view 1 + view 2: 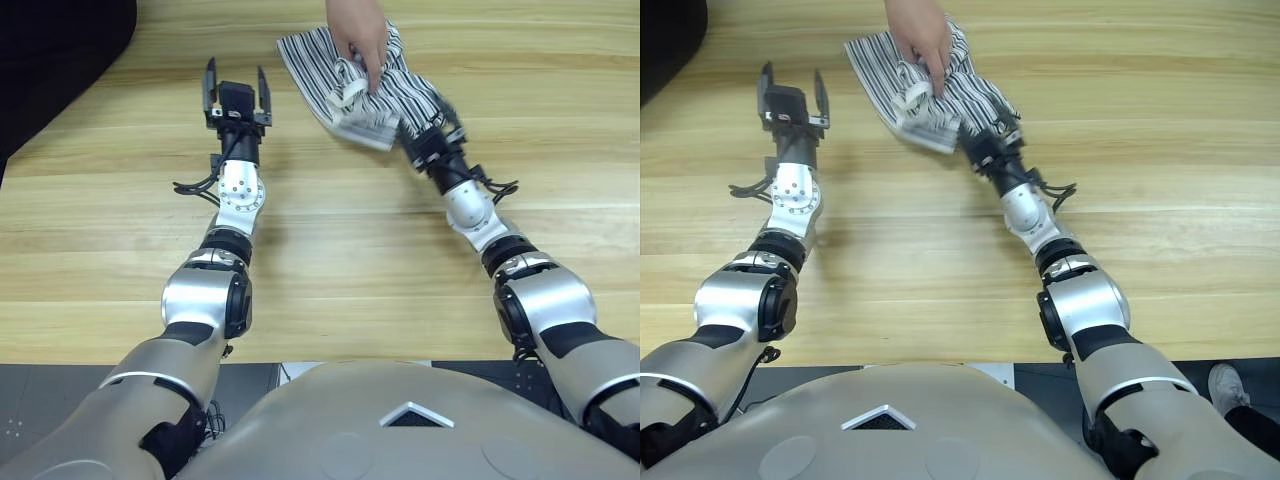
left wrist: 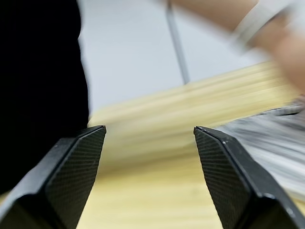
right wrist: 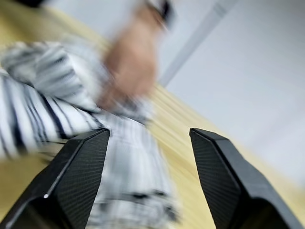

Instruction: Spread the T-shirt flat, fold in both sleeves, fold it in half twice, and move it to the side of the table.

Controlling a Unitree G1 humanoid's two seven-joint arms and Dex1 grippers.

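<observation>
A black-and-white striped T-shirt (image 1: 308, 62) lies bunched up on the far part of the wooden table (image 1: 350, 260). A person's hand (image 1: 358, 35) presses on its middle. My left gripper (image 1: 236, 68) stands open just left of the shirt, apart from it, with nothing between its fingers. My right gripper (image 1: 988, 132) is at the shirt's near right edge. In the right wrist view its fingers (image 3: 81, 167) are spread open, with striped cloth (image 3: 43, 109) and the hand just beyond them.
A dark mass (image 1: 50, 60) covers the table's far left corner. Bare wood stretches to the right of the shirt and across the near half of the table. A grey floor strip (image 1: 60, 400) runs along the table's near edge.
</observation>
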